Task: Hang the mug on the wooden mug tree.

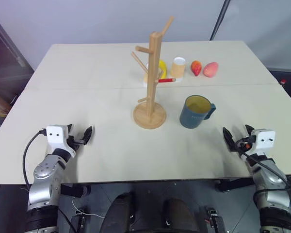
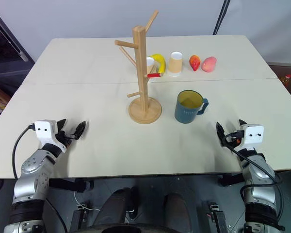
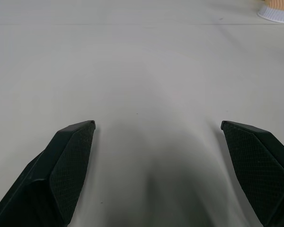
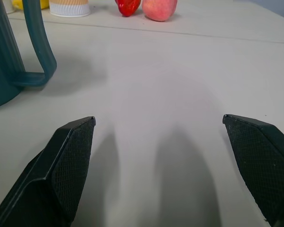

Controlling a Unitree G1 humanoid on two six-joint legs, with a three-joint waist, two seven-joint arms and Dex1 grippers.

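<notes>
Mug (image 1: 196, 112) stands upright on the surface (image 1: 87, 97) just beside the wooden mug tree (image 1: 153, 82), both end effectors (image 1: 80, 137) (image 1: 238, 137) spread, empty.

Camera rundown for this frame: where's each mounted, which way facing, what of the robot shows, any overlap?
Left eye: head, looking forward and down at the table with mug tree and mug; left gripper and right gripper show, both open.
Right eye: same head, same scene, both arms.
Left wrist: on the left arm, looking along the tabletop; its own fingers.
Right wrist: on the right arm, looking towards the mug's handle; its own fingers.
Shared: the right wrist and eye views all show the mug, cup and fruit.
</notes>
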